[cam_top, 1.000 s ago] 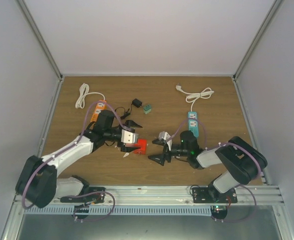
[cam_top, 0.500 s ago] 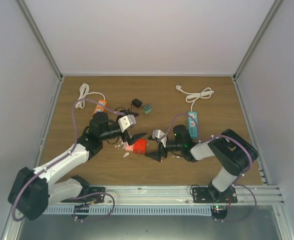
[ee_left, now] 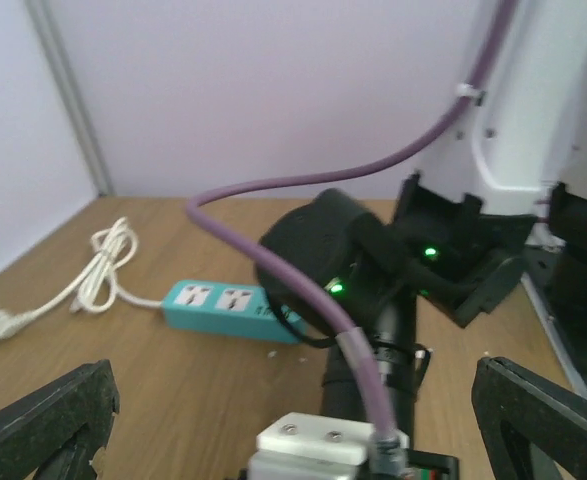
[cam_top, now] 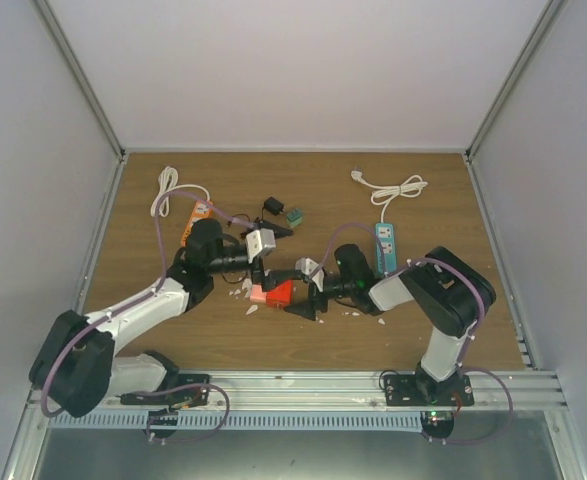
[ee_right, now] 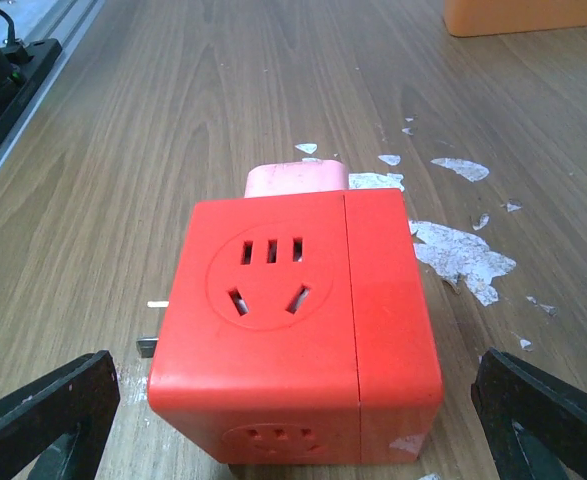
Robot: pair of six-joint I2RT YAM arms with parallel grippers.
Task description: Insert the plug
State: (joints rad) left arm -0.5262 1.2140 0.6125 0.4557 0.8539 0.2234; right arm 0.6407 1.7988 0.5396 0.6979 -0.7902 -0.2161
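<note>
Moved: right gripper [cam_top: 301,290] is closer, now flanking the red cube socket [ee_right: 293,320] mid-table, jaws wide, empty. Left gripper [cam_top: 268,254] also spread, empty. Pink plug [ee_right: 298,180] touches cube's far face. Likely light, rigid, smooth; grip flat sides.

A brown wood-grain surface [cam_top: 273,345] is boxed in by a plain pale back wall [cam_top: 293,70] and matching side walls [cam_top: 23,200], which meet at slanting aluminium posts [cam_top: 81,80]. A metal rail [cam_top: 303,385] runs along the near edge. The light is soft and even.
</note>
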